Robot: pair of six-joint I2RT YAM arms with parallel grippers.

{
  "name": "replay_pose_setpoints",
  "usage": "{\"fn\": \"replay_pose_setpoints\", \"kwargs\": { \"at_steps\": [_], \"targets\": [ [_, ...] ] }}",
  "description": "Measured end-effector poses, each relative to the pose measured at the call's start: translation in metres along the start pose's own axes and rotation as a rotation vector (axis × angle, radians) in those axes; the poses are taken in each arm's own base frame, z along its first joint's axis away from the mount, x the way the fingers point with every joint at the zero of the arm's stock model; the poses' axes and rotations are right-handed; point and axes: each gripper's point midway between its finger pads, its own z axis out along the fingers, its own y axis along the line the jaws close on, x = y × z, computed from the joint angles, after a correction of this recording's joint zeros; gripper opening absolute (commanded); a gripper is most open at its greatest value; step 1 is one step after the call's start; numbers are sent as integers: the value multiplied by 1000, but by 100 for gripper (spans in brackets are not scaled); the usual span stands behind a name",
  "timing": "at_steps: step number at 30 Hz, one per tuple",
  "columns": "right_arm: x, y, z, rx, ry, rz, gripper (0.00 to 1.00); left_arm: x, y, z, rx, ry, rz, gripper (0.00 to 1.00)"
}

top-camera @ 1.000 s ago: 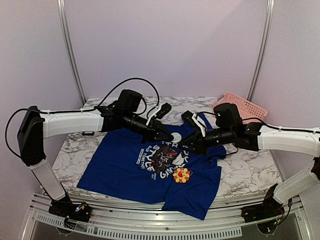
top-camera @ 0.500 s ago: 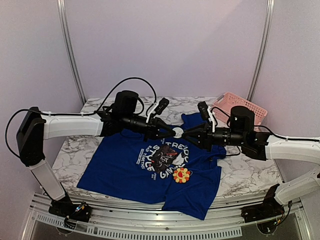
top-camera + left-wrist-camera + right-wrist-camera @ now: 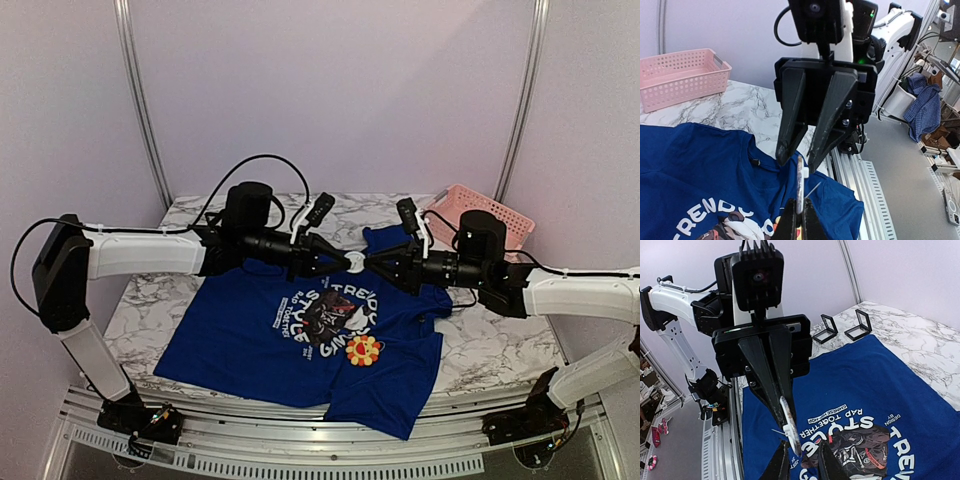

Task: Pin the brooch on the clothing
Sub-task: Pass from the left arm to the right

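The blue T-shirt (image 3: 250,330) lies flat on the marble table, with its panda print in the middle. The flower brooch (image 3: 363,349) rests on the shirt below the print. My left gripper (image 3: 340,262) is shut on the lower edge of a thin round white-backed badge (image 3: 355,263) with a bare pin, held edge-on above the shirt (image 3: 700,165). In the left wrist view the left gripper (image 3: 800,201) grips the badge (image 3: 800,180). My right gripper (image 3: 372,263) faces it. It is open, with a finger on each side of the badge (image 3: 790,432) in the right wrist view (image 3: 803,444).
A pink basket (image 3: 480,212) stands at the back right of the table (image 3: 500,340) and also shows in the left wrist view (image 3: 680,75). Two small black square boxes (image 3: 827,330) sit on the marble beyond the shirt's left side. The aluminium rail (image 3: 300,450) runs along the near edge.
My right gripper has risen and come level with the left. Its open fingers now stand around the badge held by the left gripper. The left gripper lifted slightly.
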Motion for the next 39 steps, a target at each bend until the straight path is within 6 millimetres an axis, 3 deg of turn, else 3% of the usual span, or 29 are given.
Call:
{"fn": "replay_pose_setpoints", "kwargs": {
  "at_steps": [9,14,28,39],
  "targets": [
    [4,-3,3,-21,11,22,18,-9,-2,-1,7,-28,16,0],
    [9,0,7,-60,25,19,7,-11,-3,-1,8,-36,17,0],
    [8,0,9,-91,21,26,15,-13,-3,-1,7,-44,10,0],
    [-2,5,7,-114,-11,5,9,-14,-4,0,11,-46,12,0]
  ]
}}
